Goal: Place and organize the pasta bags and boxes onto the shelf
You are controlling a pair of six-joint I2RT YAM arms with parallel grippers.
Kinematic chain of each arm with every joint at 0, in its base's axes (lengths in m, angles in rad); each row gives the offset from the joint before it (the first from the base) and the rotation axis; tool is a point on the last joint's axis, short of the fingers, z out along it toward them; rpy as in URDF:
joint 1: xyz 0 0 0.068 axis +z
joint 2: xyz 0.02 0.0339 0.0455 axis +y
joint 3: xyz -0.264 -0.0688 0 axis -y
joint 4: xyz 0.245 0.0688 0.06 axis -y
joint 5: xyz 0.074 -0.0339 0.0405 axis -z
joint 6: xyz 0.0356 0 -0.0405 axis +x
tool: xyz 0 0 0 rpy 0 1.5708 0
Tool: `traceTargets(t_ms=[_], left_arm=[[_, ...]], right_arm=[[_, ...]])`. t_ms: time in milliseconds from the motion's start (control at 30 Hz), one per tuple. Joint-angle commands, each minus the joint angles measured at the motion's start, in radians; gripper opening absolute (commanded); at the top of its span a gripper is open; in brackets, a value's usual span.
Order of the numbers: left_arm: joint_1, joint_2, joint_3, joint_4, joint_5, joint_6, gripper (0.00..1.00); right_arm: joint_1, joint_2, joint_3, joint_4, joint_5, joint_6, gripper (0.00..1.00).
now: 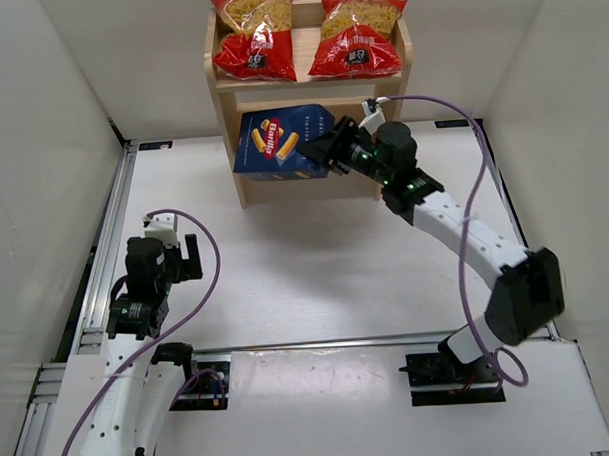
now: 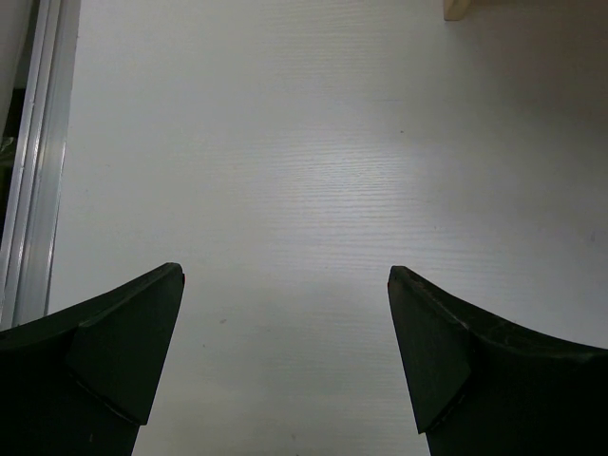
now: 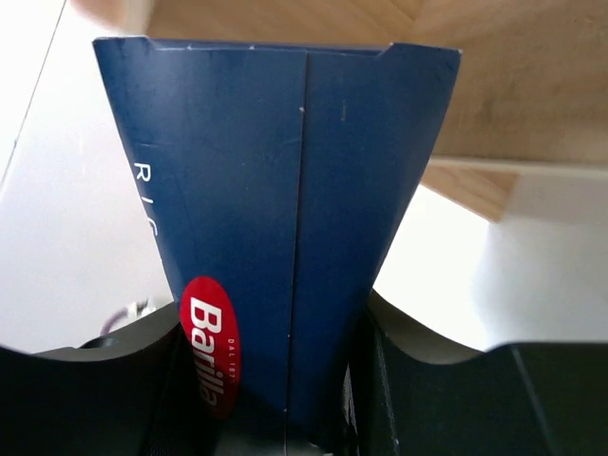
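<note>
Gripping the dark blue pasta box by its right-hand end, the right arm has its jaws shut on the carton's broad faces. The right wrist view shows the box running straight out from between them toward the wood of the shelf.

From above, the box's long axis lies roughly along the table's far edge, with the whole carton to the left of the jaws. It sits level with the tier below the top board of the shelf, at the middle of the far edge. I cannot tell whether it is resting on a board or hanging in front of the opening.

Both red bags lie side by side on the top tier.

The left arm sits by the near-left corner, well away from the shelf, its jaws wide over bare table. My judgement is that the right arm alone must push the box in lengthwise.
</note>
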Motion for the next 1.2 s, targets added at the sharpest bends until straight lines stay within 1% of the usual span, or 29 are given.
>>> traceTargets(t_ms=[0,67,167,300,333,433,467,533,600,667,700,733,800,933,1000,1033,1067,1167], left_arm=[[0.007,-0.001,0.044,-0.015,-0.018,-0.006,1.0],[0.007,-0.001,0.044,-0.025,-0.027,-0.006,1.0],[0.017,-0.01,0.033,-0.037,-0.027,-0.006,1.0],[0.017,-0.011,0.024,-0.046,-0.027,-0.006,1.0],[0.017,-0.011,0.024,-0.046,-0.027,-0.006,1.0],[0.017,-0.011,0.015,-0.046,-0.018,-0.006,1.0],[0.017,-0.011,0.015,-0.046,-0.018,-0.006,1.0],[0.017,0.0,0.015,-0.046,-0.009,-0.006,1.0],[0.017,0.0,0.015,-0.046,-0.009,-0.006,1.0],[0.017,0.0,0.015,-0.046,-0.009,-0.006,1.0],[0.017,0.0,0.015,-0.046,-0.009,-0.006,1.0],[0.017,0.0,0.015,-0.046,-0.009,-0.006,1.0],[0.026,0.0,0.015,-0.046,-0.009,-0.006,1.0],[0.026,-0.009,0.006,-0.046,-0.009,-0.006,1.0],[0.026,-0.009,0.006,-0.046,-0.009,-0.006,1.0],[0.026,-0.009,0.006,-0.046,-0.009,-0.006,1.0],[0.026,-0.009,0.006,-0.046,-0.009,-0.006,1.0],[0.026,-0.009,0.006,-0.046,-0.009,-0.006,1.0]], right_arm=[[-0.013,0.039,0.127,0.419,-0.082,0.143,0.0],[-0.013,0.062,0.144,0.429,-0.082,0.152,0.0],[-0.031,0.084,0.155,0.453,-0.042,0.141,0.0],[-0.065,0.128,0.234,0.351,-0.042,0.118,0.0],[-0.077,0.158,0.235,0.361,-0.054,0.118,0.0],[-0.102,0.237,0.297,0.373,-0.118,0.181,0.0],[-0.102,0.255,0.307,0.402,-0.118,0.196,0.0],[-0.111,0.303,0.354,0.403,-0.118,0.21,0.0],[-0.111,0.335,0.403,0.323,-0.118,0.21,0.0],[-0.111,0.376,0.454,0.285,-0.129,0.21,0.0],[-0.111,0.377,0.454,0.284,-0.14,0.21,0.04],[-0.111,0.39,0.463,0.275,-0.14,0.219,0.11],[-0.111,0.4,0.463,0.246,-0.116,0.23,0.16],[-0.111,0.418,0.472,0.205,-0.073,0.267,0.16],[-0.1,0.418,0.45,0.177,-0.048,0.267,0.16],[-0.1,0.418,0.436,0.166,-0.034,0.267,0.19],[-0.1,0.418,0.436,0.157,-0.01,0.267,0.3],[-0.091,0.473,0.497,0.157,-0.01,0.279,0.52]])
